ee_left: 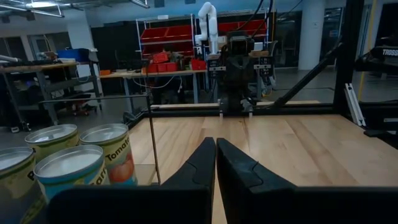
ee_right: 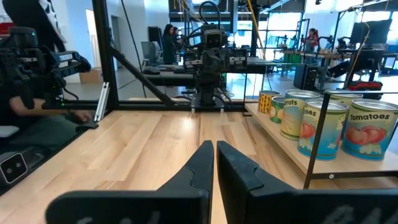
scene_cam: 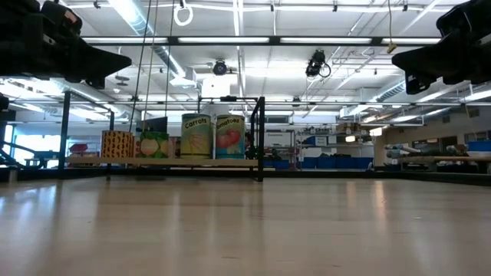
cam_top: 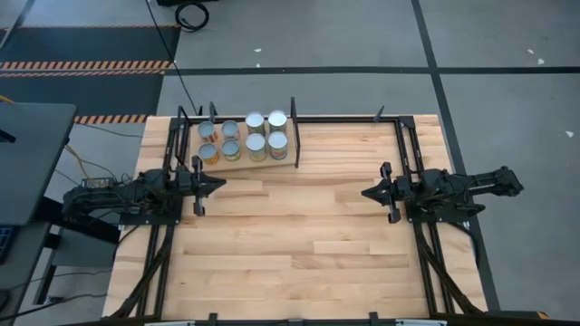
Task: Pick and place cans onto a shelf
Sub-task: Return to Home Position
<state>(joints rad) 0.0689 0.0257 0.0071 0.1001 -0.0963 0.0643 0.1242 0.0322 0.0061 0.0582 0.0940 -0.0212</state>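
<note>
From above, all eight cans (cam_top: 243, 138) stand in two rows on the shelf (cam_top: 293, 145) at the far left of the surface (cam_top: 299, 244). None are left on the bare wood, so I judge the placing done and the step in hand is parking the arms. The left claw (cam_top: 215, 184) sits near the shelf's front edge, apart from the cans. The right claw (cam_top: 368, 192) is well apart from them, across the surface. Both point inward at each other.

At surface height, the carrots can (scene_cam: 197, 136) and the tomatoes can (scene_cam: 229, 136) stand upright and side by side against the black divider (scene_cam: 261, 138). Shorter cans stand beside them. Both arms hang high at the upper corners, clear of everything.

Through the left wrist camera, the left claw (ee_left: 215, 163) is pressed together and pinches nothing. The cans are just beside it and off its line.

Through the right wrist camera, the right claw (ee_right: 213, 165) is likewise pressed together and empty. The cans stand off to one side behind the shelf's thin rod (ee_right: 316, 146).

The next move calls for little, as I judge it: I ease each arm to rest without swinging toward the shelf, the left one especially.
</note>
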